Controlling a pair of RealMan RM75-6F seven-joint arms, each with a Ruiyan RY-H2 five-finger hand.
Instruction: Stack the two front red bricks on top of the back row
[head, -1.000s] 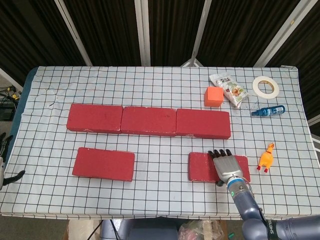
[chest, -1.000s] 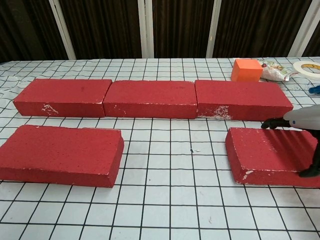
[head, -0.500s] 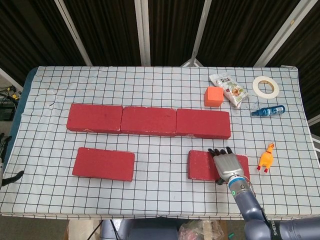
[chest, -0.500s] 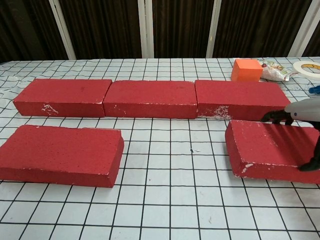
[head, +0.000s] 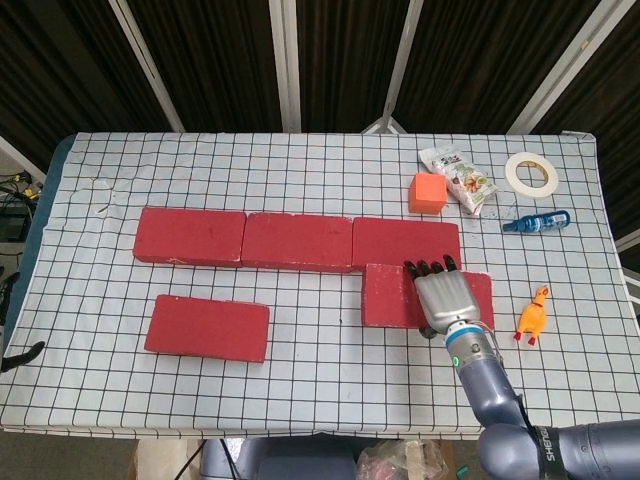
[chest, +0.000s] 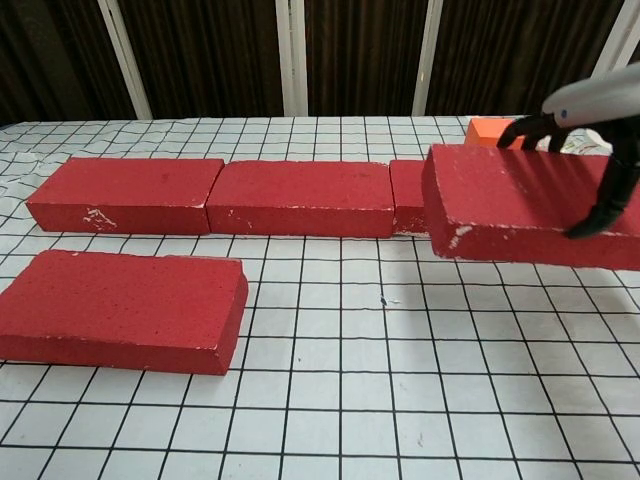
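- The right hand (head: 447, 297) is grasping the front right brick (head: 392, 296) from above, its dark fingertips (head: 428, 267) hooking over the brick's far long edge while the palm is lying across the top face.
- In the chest view the same hand (chest: 578, 120) is showing fingers (chest: 528, 127) curling over the far edge and the thumb pressing against the near side, so the brick (chest: 500, 200) is being clamped between them.
- The held brick is hanging clear of the tablecloth (head: 330, 380), roughly level, just in front of the right end of the back row and partly covering the back right brick (head: 400, 238) in both views.
- The hand is sitting toward the right half of the held brick, leaving its left end sticking out free.
- The back row is lying along the table as three bricks end to end: the back left brick (head: 190, 236), the back middle brick (head: 297, 241) and the back right brick.
- The front left brick (head: 207, 327) is resting flat on the cloth, well apart from the right hand.
- The left hand is open; two dark fingers are showing well apart at the left border of the head view.
- Beyond the row, an orange cube (head: 427, 193), a snack packet (head: 458, 178), a tape roll (head: 531, 173), a blue bottle (head: 537, 222) and a yellow rubber chicken (head: 533, 316) are lying toward the right side.
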